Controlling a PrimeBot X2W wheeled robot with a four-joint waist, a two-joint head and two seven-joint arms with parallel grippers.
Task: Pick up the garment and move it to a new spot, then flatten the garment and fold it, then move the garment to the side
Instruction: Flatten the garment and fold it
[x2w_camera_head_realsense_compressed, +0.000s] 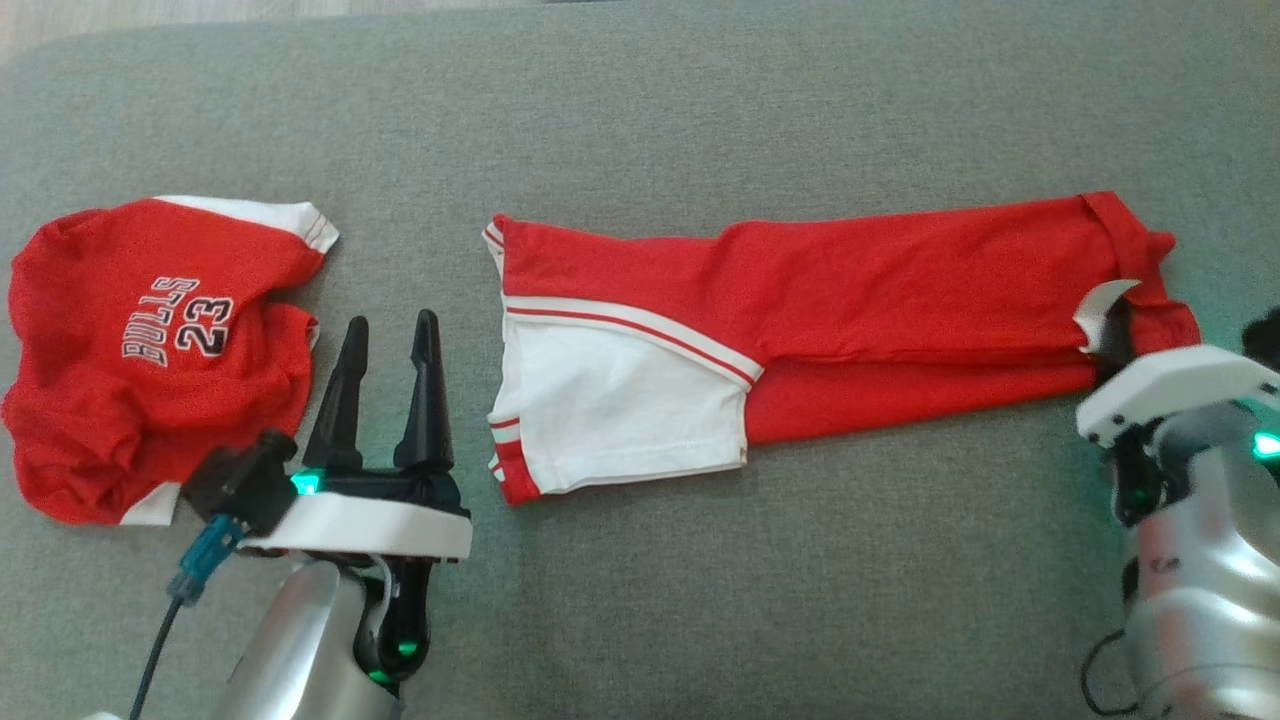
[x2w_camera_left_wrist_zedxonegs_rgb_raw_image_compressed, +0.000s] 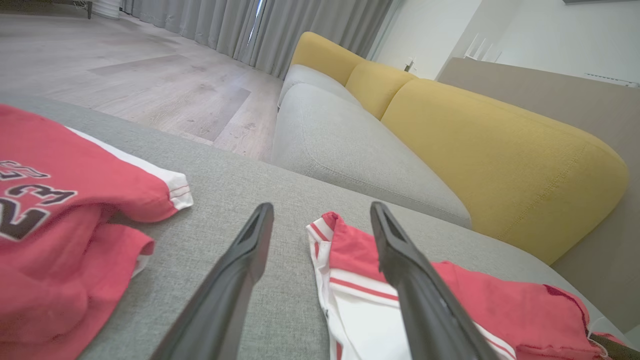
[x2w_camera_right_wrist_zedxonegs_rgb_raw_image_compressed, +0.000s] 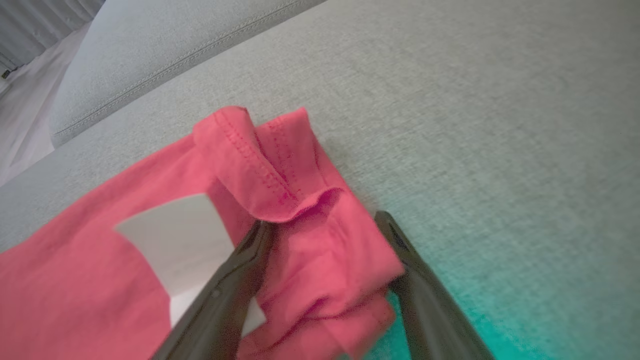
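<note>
Garment (x2w_camera_head_realsense_compressed: 880, 290): in the head view you see a long red knit strip lying flat across the middle of the grey woven cushion (x2w_camera_head_realsense_compressed: 700, 600). It has a smooth white panel and red-and-white stripes at its 9 o'clock end. A crumpled red jersey (x2w_camera_head_realsense_compressed: 150, 350) printed BULLS 23 sits at 9 o'clock, well apart from it. Your left gripper (x2w_camera_head_realsense_compressed: 392, 320) stands between the 2 pieces, its 2 tapered dark fingers spread over bare cushion. Your right gripper (x2w_camera_head_realsense_compressed: 1120, 345) meets the garment's bunched end at 3 o'clock.

In the left wrist view, the spread fingers frame the striped corner, and a rounded yellow sofa back (x2w_camera_left_wrist_zedxonegs_rgb_raw_image_compressed: 500, 150) rises at 2 o'clock.

In the right wrist view, the jaws stand apart, straddling the rolled, stitched red hem. A white patch (x2w_camera_right_wrist_zedxonegs_rgb_raw_image_compressed: 175, 235) lies at 9 o'clock.
</note>
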